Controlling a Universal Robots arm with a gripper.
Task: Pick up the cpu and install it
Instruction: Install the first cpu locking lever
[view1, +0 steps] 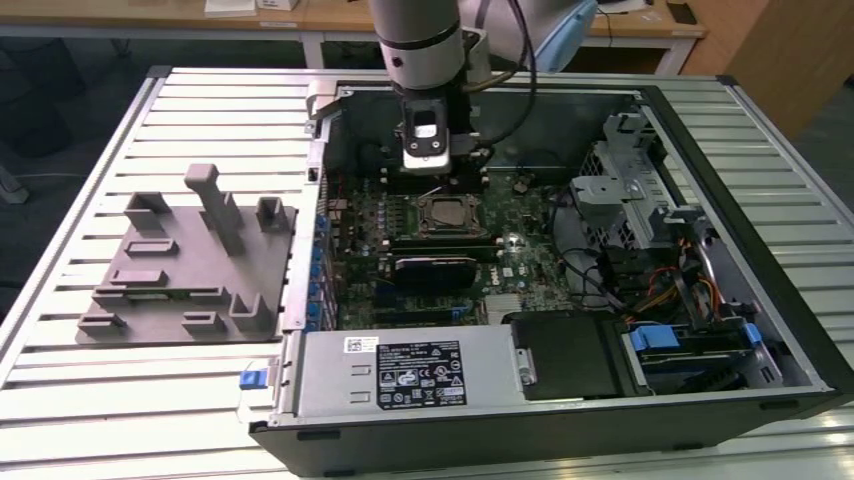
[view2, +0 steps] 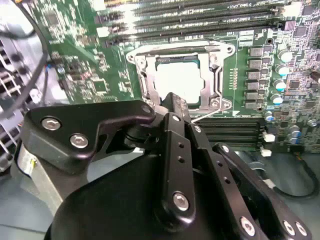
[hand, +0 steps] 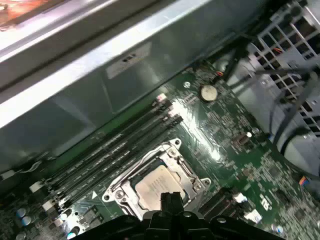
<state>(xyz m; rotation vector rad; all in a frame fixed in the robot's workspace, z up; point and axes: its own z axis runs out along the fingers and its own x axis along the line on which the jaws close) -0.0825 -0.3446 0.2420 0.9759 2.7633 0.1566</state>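
The cpu (view2: 179, 80), a small flat square chip with a silvery metal top plate, is seen lying flat inside the silver metal socket frame (view2: 140, 65) on the green motherboard (view2: 90, 80). It is judged to be seated, since its plate sits level and square within the frame's opening. The socket is flanked by two banks of long black memory slots (view2: 200, 17) and lies toward the far edge of the motherboard in the exterior view. The board is carried by the open dark computer case (view1: 534, 415), which is laid on its side so that the socket faces upward and can be reached from above.

The black gripper (view2: 174, 100) is held over the socket, at the frame's edge rather than over the middle of the chip. Its fingers are clenched together with nothing between them, so the chip is borne by the socket alone. Whether the tips touch the frame cannot be told.

The grey plastic fixture tray (view1: 174, 270) is set on the slatted metal table (view1: 80, 390) just beside the case, toward the table's edge at the exterior view's left. It is judged to be a staging place kept within the arm's reach.
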